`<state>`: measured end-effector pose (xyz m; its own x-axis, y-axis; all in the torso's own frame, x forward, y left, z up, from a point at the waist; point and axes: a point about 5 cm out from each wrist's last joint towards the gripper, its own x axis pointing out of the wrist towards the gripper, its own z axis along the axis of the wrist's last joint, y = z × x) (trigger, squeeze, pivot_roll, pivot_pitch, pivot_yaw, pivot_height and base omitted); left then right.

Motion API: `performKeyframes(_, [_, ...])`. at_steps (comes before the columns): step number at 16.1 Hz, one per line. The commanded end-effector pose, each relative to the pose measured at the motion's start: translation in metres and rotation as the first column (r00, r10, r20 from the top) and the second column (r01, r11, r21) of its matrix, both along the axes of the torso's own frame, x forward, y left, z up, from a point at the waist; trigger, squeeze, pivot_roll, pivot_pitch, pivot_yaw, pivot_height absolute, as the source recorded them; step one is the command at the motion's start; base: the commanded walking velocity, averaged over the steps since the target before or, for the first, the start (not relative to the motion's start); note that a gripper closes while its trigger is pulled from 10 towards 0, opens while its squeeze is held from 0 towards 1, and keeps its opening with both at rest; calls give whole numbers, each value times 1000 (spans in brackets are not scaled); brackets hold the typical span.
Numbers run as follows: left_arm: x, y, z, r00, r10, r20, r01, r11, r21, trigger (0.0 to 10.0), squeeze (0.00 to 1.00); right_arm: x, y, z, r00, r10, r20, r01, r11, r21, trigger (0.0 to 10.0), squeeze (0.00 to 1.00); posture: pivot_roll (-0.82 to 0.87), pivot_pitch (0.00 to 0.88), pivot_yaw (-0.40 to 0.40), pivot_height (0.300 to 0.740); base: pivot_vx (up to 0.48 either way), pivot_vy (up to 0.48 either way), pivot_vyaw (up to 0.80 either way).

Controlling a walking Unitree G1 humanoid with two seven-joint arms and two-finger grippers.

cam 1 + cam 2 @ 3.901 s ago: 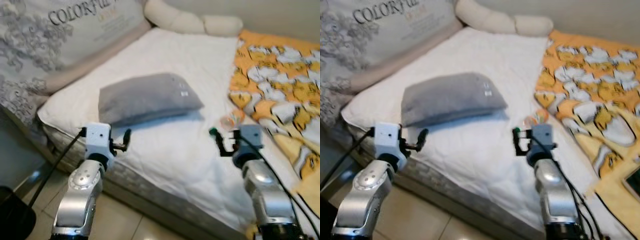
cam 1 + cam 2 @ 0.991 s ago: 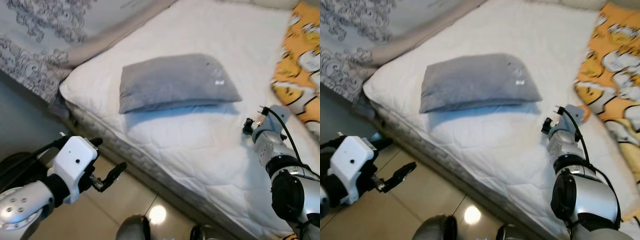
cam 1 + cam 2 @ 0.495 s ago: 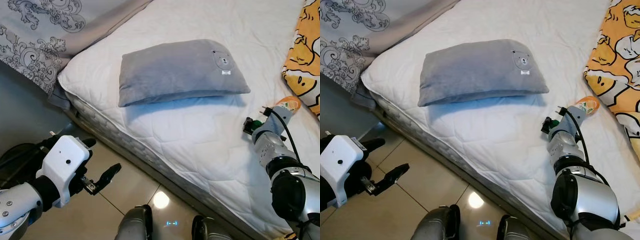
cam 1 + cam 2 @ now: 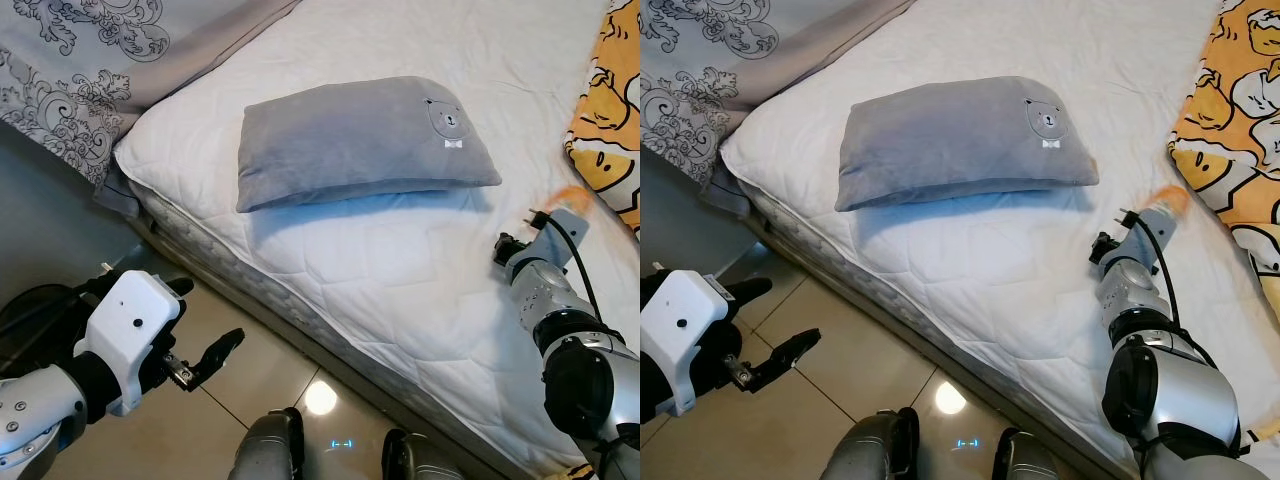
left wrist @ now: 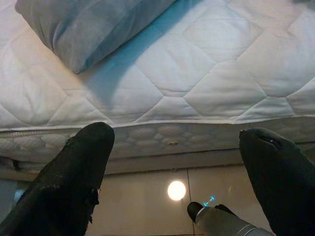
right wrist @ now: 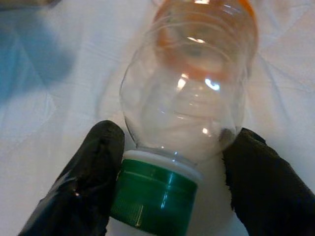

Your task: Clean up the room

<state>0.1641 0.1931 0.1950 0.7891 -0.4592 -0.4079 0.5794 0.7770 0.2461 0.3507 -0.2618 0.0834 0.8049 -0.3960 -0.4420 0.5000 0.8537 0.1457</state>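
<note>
A clear plastic bottle with a green cap and an orange label lies on the white bed; its orange end looks blurred in the eye views. My right gripper is open around the bottle, one black finger on each side just above the cap, and it rests low on the mattress. A grey pillow with a small bear patch lies across the bed, left of the bottle. My left gripper hangs open over the floor beside the bed edge.
A grey patterned duvet drapes over the bed's far left corner. A yellow-orange cartoon blanket covers the right side. Glossy tiles run along the mattress edge. A dark round object stands at the lower left.
The camera has tilted down toward the bed edge and floor. My left arm has moved out past the bed edge to the floor side. The bottle's orange end has shifted slightly and blurred at the right gripper.
</note>
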Motion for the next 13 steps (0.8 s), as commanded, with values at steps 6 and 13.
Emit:
performKeyframes(6, [-1, -5, 2, 1000, -17, 7, 17, 1000, 10, 10000, 0, -2, 5, -5, 1000, -7, -11, 7, 1000, 20, 0, 0, 353, 223, 63, 740, 0, 0, 0])
performKeyframes(13, [7, -6, -15, 1000, 26, 0, -26, 1000, -14, 10000, 0, 2, 8, -2, 1000, -9, 26, 8, 999, 47, 0, 0, 263, 108, 29, 740, 0, 0, 0])
